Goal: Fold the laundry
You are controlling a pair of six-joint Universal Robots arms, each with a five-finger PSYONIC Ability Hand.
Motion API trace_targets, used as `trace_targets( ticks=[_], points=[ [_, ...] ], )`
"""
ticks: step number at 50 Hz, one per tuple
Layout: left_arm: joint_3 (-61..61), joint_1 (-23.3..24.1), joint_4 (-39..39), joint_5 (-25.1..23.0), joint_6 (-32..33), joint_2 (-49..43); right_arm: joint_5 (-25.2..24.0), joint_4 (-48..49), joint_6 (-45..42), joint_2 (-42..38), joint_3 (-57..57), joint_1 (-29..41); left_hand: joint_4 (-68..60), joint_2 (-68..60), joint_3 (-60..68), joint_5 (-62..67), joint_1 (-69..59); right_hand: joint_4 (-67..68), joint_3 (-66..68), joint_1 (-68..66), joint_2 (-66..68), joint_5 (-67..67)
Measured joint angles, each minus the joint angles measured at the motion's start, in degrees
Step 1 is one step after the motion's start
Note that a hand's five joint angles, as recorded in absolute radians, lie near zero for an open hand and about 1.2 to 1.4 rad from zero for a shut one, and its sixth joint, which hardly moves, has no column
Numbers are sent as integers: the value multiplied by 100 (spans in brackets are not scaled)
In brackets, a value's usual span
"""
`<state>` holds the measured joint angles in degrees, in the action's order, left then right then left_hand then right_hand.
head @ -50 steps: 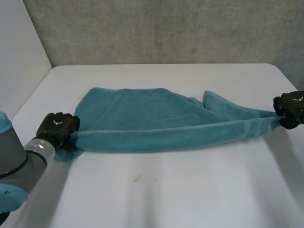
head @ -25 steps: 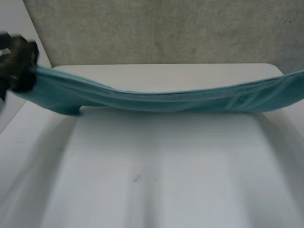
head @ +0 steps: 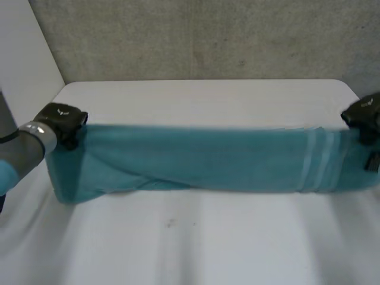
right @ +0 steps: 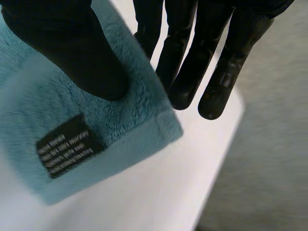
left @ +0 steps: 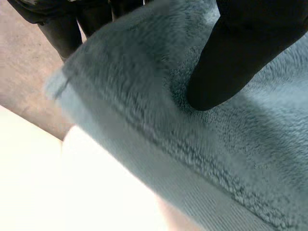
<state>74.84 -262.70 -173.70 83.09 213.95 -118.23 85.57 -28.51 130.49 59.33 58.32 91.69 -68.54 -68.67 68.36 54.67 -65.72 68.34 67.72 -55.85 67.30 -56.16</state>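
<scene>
Your left hand is at the middle left of the head view and your right hand is right at the right edge. The teal towel is stretched between them as one long band across the middle of the frame. Its top edge is about level and the rest hangs down toward the white surface. I honestly can't tell if the bottom edge touches. There are pale stripes near the right end, and a grey wall behind. In the left wrist view the left thumb presses into the fluffy side, with the fingers behind the towel's edge, so it's pinched. Same on the right: the right thumb clamps a corner, just by the black label, with straight fingers past the edge.
</scene>
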Motion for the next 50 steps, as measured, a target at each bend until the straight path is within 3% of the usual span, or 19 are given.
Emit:
trace_targets(
  ticks=[3, 8, 10, 12, 16, 22, 23, 30, 37, 45, 50],
  points=[
    [-695, 32, -240, 74, 80, -316, 228, 467, 83, -340, -744, 154, -1, -1, 3, 0, 0, 0, 0, 0, 0, 0],
    [-1687, 206, -1612, 412, 180, -291, 573, 1574, 510, -609, -2275, 420, -1, -2, 4, 0, 0, 0, -1, 0, 0, 0],
    [-1792, 248, -2028, 492, 178, -187, 599, 1729, 589, -594, -2395, 442, -2, -2, 4, 0, 0, 0, 0, 0, 0, 0],
    [-1930, 337, -3061, 660, 123, 136, 683, 2601, 1056, -314, -2702, 526, -2, -2, 4, 0, 0, 0, -1, 0, 0, -1],
    [-1911, 395, -3880, 763, -130, 450, 667, 3374, 1474, 300, -2288, 553, -2, -3, 4, 26, 0, 0, 0, 0, 0, -20],
    [-1763, 360, -3878, 729, -549, 548, 517, 3663, 1635, 745, -1490, 532, -2, -4, 4, 55, 0, 0, 0, 0, 0, -65],
    [-1529, 303, -3643, 605, -885, 523, 361, 3683, 1657, 861, -874, 527, -2, -5, 4, 55, 0, 0, 4, 0, 0, -65],
    [-666, 235, -3364, 204, -1257, 319, 55, 3608, 1622, 793, 222, 528, -2, -5, 5, 55, 0, 0, 4, 0, 0, -65],
    [82, 232, -3431, 60, -1274, -47, -155, 3589, 1602, 437, 934, 532, -2, -6, 5, 55, 0, 0, 4, 0, 0, -65],
    [1015, 236, -3494, 83, -1165, -923, -187, 3435, 1334, -544, 1781, 523, -2, -7, 6, 55, 0, 0, 4, 0, 0, -65],
    [1349, 233, -3334, 100, -1008, -923, -94, 3058, 1013, -496, 2041, 476, -2, -7, 6, 55, 0, 0, 4, 0, 0, -65]
  ],
)
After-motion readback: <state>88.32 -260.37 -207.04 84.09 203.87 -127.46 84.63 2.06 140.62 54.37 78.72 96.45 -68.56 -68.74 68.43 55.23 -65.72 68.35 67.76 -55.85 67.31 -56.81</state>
